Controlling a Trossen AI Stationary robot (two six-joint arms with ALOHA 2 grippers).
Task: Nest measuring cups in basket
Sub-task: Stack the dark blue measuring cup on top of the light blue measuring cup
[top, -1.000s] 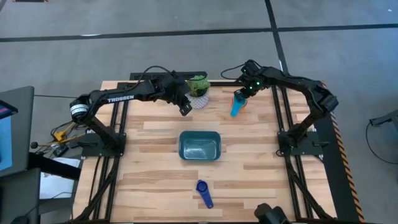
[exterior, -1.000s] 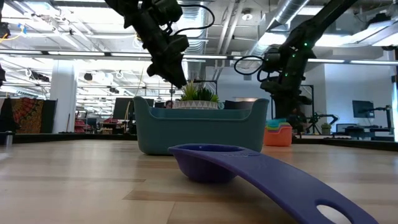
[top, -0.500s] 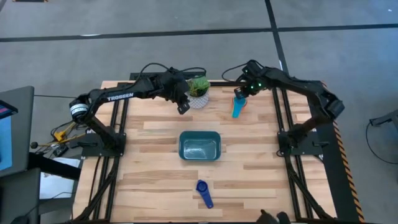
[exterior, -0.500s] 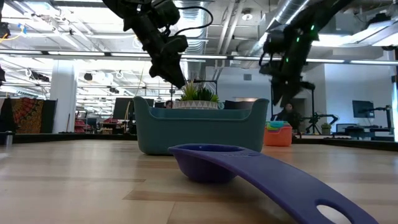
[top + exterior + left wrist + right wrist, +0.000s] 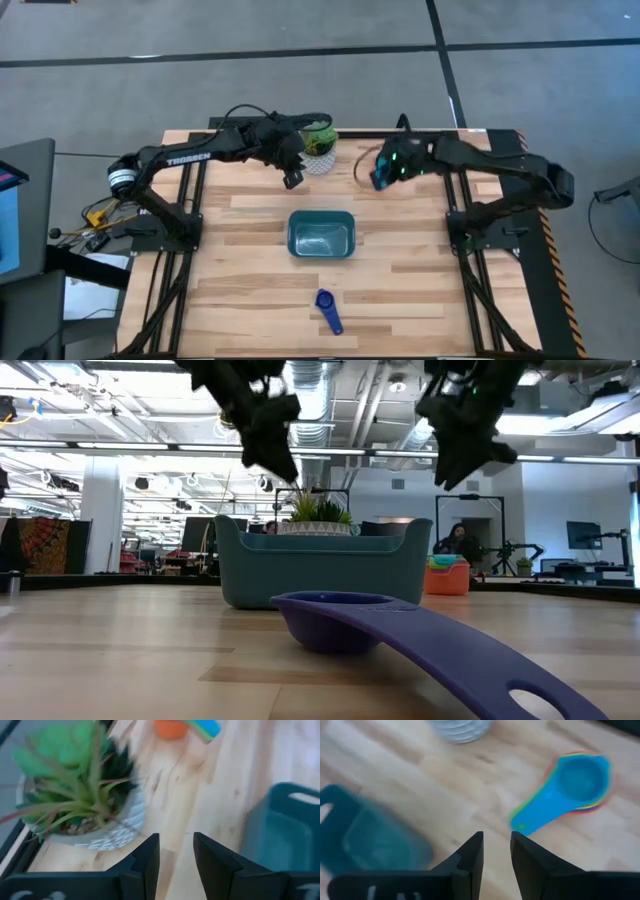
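The measuring cups are stacked, light blue on top (image 5: 578, 774), and sit on the table at its far right (image 5: 447, 575), the handles pointing toward the basket. One dark blue cup (image 5: 327, 310) lies alone near the front edge, bowl up (image 5: 340, 622). The teal basket (image 5: 321, 234) stands mid-table. My right gripper (image 5: 379, 174) hovers high above the stack, open by a narrow gap (image 5: 496, 851), and hides most of it in the high view. My left gripper (image 5: 292, 178) hangs beside the plant pot, also open by a narrow gap (image 5: 176, 851).
A white pot with a green plant (image 5: 318, 150) stands at the far edge between the two grippers, close to my left gripper (image 5: 75, 805). Bare wood lies left and right of the basket (image 5: 365, 835) and between it and the lone dark blue cup.
My right gripper has risen and swung from the far edge toward the near side and a little to the left, ending above the stack. The stack has stayed where it was. My left gripper has barely moved.
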